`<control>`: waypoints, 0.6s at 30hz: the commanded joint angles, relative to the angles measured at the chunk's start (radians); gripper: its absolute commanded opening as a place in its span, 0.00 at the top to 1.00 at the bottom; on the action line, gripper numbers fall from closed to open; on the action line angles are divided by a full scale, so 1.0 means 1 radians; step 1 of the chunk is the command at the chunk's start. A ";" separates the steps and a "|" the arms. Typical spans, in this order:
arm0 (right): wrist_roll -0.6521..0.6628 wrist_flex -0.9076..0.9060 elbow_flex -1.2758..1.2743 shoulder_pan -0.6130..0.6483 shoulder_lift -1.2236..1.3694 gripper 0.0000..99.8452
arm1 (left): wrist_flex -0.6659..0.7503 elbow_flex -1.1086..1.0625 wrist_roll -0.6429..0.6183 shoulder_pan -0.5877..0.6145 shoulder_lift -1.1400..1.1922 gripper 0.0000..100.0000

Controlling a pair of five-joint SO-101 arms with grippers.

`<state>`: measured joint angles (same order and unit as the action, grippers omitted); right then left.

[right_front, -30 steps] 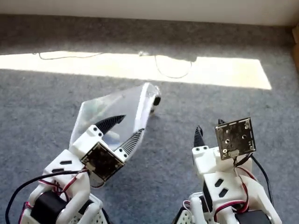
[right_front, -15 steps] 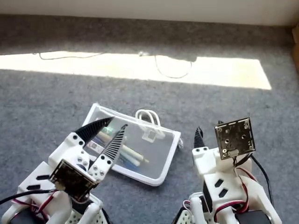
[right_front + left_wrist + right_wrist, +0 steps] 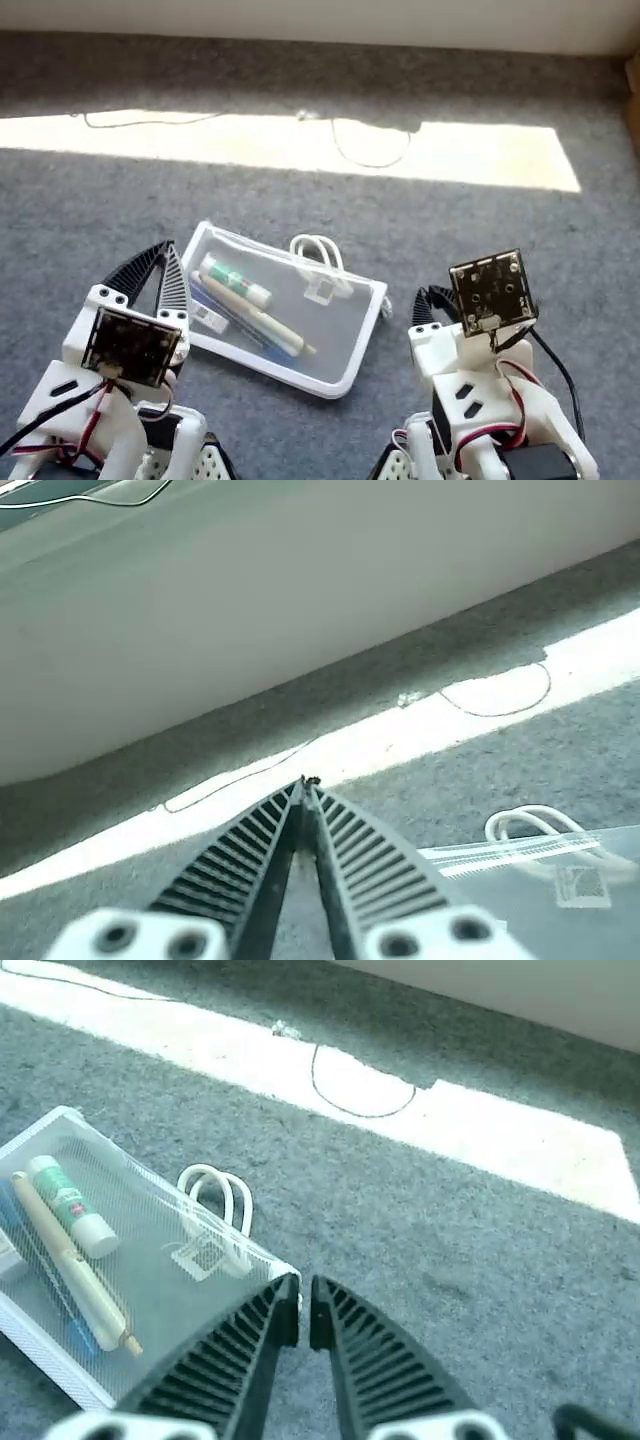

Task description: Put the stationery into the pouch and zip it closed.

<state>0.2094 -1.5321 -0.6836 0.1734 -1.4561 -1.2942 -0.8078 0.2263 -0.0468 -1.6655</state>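
Note:
A clear pouch (image 3: 330,345) lies flat on the grey carpet between the arms, with a white cord loop (image 3: 318,250) at its far edge. Inside it lie a green-and-white glue stick (image 3: 235,280), a cream pen (image 3: 262,322) and a blue pen (image 3: 228,318). My left gripper (image 3: 166,248) is shut and empty, just off the pouch's left end; the left wrist view has its fingertips (image 3: 305,782) touching. My right gripper (image 3: 428,297) is slightly open and empty, just right of the pouch's right corner (image 3: 285,1272). The right wrist view looks down on the pouch (image 3: 170,1300) and glue stick (image 3: 70,1205).
A thin cable (image 3: 370,150) lies across a sunlit strip of carpet behind the pouch. A pale wall (image 3: 320,20) closes off the far side. Open carpet lies to the right of the right arm and behind the pouch.
One second ago the left gripper held the pouch up on edge. It has let go, the pouch now lies flat, and the left arm has drawn back to the left. The right arm barely shifted.

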 commanded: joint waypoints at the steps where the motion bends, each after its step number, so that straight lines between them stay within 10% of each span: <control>1: 0.009 -0.002 -0.056 -0.012 -0.008 0.98 | -0.002 -0.093 -0.009 0.099 -0.001 0.99; 18: 0.009 0.110 -0.430 -0.013 -0.008 0.98 | 0.094 -0.492 -0.008 0.245 -0.002 0.99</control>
<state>0.2094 -1.4983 -1.0564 0.1734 -1.4561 -1.2605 -1.2421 0.2263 0.1726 -1.6671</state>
